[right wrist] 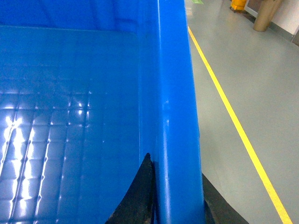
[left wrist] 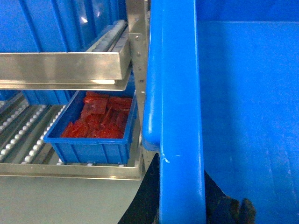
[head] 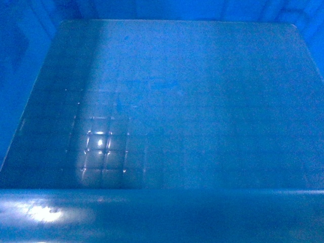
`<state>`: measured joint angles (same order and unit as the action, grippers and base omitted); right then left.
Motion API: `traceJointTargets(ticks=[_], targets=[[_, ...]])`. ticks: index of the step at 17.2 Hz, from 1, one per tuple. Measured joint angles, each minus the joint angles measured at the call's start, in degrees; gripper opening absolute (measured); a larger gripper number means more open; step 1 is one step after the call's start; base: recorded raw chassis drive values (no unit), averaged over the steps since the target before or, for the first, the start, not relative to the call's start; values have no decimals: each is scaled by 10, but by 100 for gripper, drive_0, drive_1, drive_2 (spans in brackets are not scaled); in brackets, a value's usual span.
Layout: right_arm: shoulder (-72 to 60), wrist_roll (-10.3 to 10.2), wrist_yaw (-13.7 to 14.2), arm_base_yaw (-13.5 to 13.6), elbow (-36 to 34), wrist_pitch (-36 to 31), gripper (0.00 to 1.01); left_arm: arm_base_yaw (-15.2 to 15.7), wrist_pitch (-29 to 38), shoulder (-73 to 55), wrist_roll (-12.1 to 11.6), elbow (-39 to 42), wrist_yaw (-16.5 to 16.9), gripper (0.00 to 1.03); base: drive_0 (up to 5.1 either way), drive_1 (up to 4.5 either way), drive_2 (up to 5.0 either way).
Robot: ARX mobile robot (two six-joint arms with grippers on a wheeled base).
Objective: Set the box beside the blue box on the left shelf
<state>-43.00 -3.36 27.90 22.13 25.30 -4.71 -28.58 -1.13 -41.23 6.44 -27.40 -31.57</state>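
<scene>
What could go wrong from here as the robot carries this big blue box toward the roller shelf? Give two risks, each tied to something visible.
1. The box fills the head view, so the shelf is hidden there and alignment may be misjudged.
2. Its left rim sits close to the shelf's metal rail and upright; it could catch there, or bump the small bin of red pieces.

A smooth grey floor [right wrist: 243, 60] runs past on the right wrist view, glossy under overhead light, crossed by a yellow line [right wrist: 233, 119]. At its far end stand a brown cylinder [right wrist: 266, 14] and something yellow [right wrist: 239, 4], beside a pale wall [right wrist: 292, 16].
</scene>
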Motion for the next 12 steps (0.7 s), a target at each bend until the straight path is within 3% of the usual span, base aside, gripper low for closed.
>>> traceJointTargets(ticks=[12], targets=[[0,0,0,0,0,0,11,0,0,0,0,0,0,7,2,416,-412]])
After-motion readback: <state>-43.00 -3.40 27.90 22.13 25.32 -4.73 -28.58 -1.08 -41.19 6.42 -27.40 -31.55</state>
